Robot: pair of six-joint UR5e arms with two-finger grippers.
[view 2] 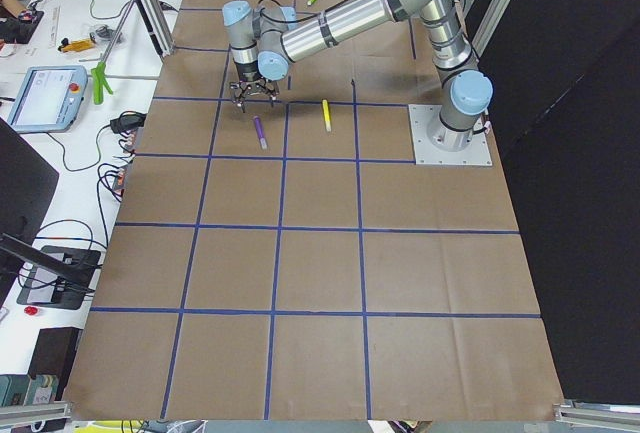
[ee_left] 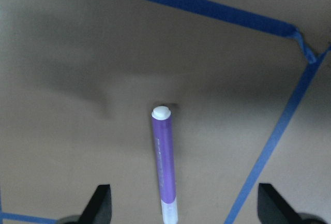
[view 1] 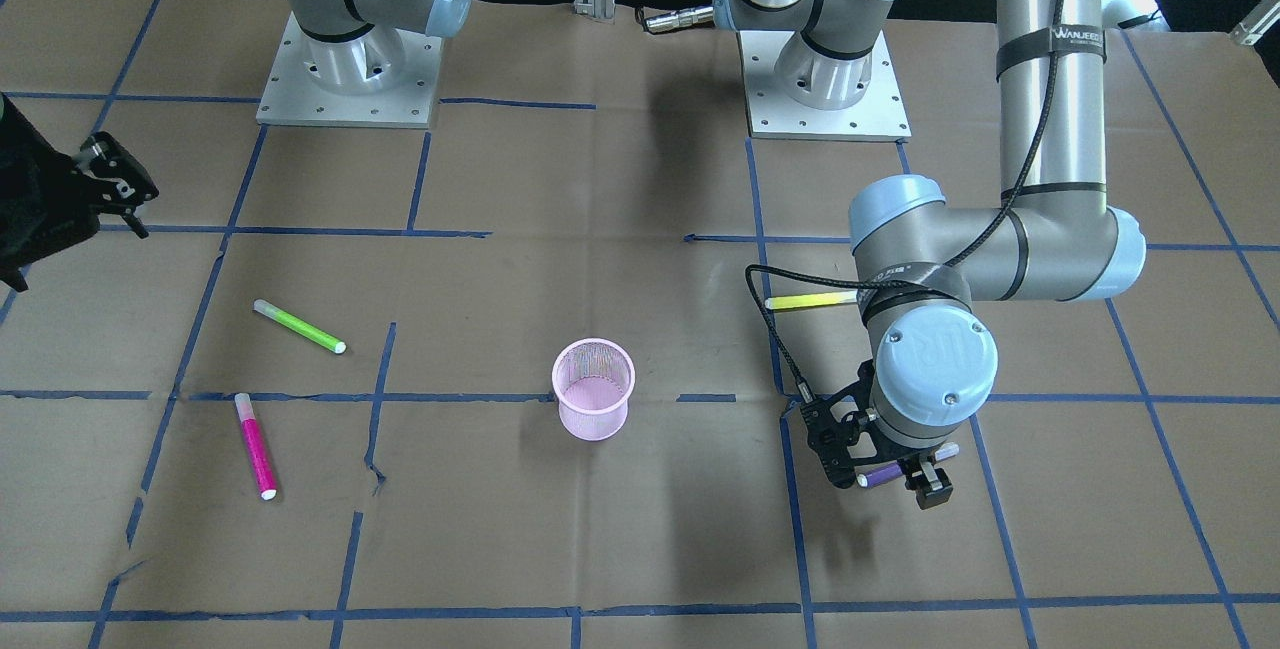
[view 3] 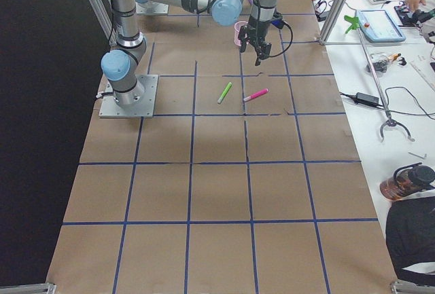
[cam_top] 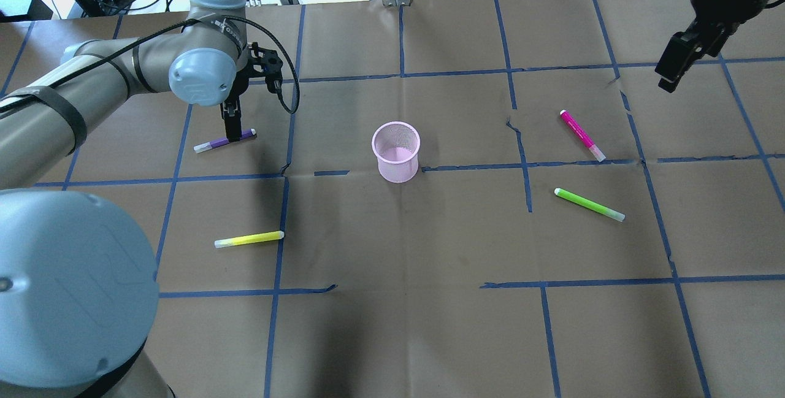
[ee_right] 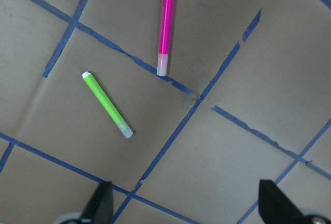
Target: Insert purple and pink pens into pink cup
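The pink mesh cup stands upright mid-table, also in the overhead view. The purple pen lies flat on the paper. My left gripper is low over it and open. In the left wrist view the pen lies between the two spread fingertips. The pink pen lies on the table far from the cup, beside a green pen. My right gripper hangs open and empty above and beyond it. The right wrist view shows the pink pen below.
A green pen lies near the pink pen, and shows in the right wrist view. A yellow pen lies near my left arm's side. Brown paper with blue tape lines covers the table.
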